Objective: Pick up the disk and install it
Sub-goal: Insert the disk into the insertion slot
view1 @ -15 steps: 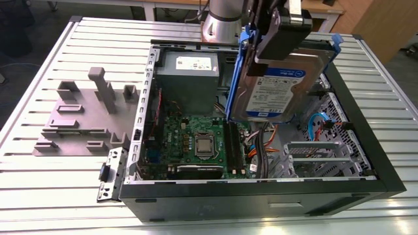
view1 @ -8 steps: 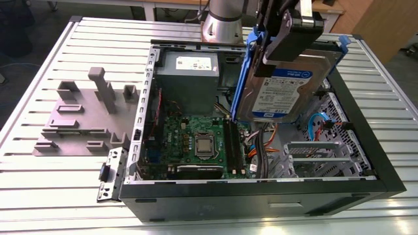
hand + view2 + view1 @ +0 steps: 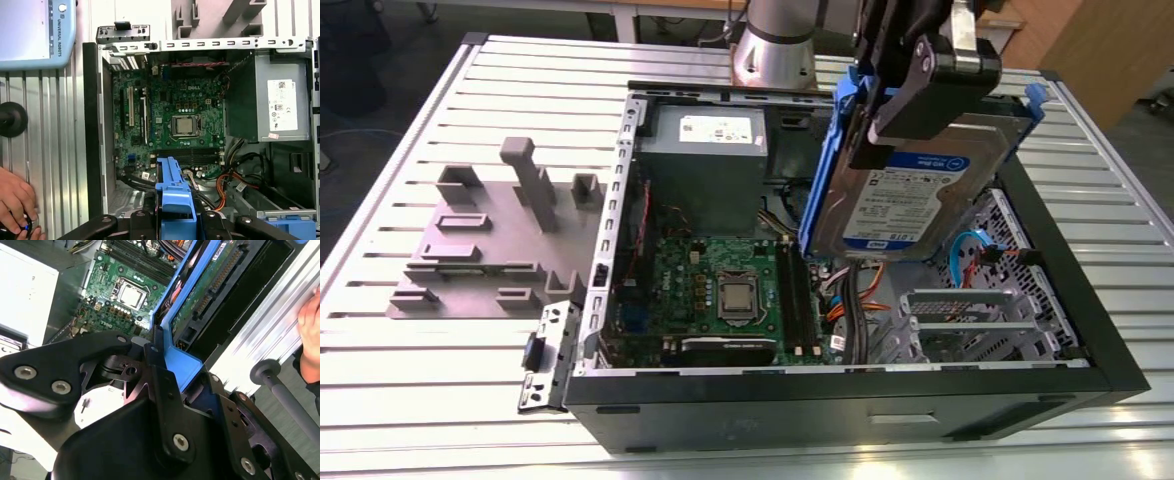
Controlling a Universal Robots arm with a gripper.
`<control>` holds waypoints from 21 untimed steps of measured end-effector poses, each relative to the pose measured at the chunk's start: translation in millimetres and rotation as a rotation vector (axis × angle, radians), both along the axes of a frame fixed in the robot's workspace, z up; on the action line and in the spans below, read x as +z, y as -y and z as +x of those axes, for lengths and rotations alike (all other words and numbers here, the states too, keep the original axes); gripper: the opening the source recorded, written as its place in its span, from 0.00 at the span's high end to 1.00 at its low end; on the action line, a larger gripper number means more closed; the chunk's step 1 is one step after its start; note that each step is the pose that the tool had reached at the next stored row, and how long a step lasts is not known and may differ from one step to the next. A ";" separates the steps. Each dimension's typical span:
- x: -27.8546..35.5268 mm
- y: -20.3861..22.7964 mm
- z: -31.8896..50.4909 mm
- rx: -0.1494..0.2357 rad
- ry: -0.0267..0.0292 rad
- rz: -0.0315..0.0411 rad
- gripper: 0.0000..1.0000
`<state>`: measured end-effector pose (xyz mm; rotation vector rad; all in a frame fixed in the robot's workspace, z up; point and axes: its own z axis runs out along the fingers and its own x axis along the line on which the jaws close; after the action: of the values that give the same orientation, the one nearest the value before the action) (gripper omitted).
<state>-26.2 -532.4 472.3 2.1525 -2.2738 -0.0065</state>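
My gripper (image 3: 917,95) is shut on the disk (image 3: 907,200), a silver-grey drive with a white-and-blue label and blue side rails. In the exterior view the disk hangs steeply tilted above the open computer case (image 3: 854,392), over its side toward the exterior view's right. In the second wrist view the disk's (image 3: 210,290) green circuit-board underside and blue rail run away from the gripper (image 3: 161,365). In the first wrist view the blue rail of the disk (image 3: 174,192) sticks out from the gripper (image 3: 175,220), over the case's interior.
Inside the case lie the green motherboard (image 3: 720,290), the grey power-supply box (image 3: 707,150), orange and blue cables (image 3: 974,255) and a metal drive cage (image 3: 974,320). A grey fixture (image 3: 494,240) stands on the slatted table at the exterior view's left. A person's hand (image 3: 15,202) rests beside the case.
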 end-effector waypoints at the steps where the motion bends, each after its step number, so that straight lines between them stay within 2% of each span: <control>1: -0.2 1.5 0.5 0.000 0.0000 0.0001 0.63; 6: -0.8 8.2 5.8 0.000 0.0000 0.0000 0.63; 13: -2.4 12.2 17.9 0.000 0.0000 0.0000 0.63; 21: -4.0 18.2 24.2 0.000 0.0001 0.0002 0.63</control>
<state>-2.0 -550.6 468.4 2.1526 -2.2739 -0.0067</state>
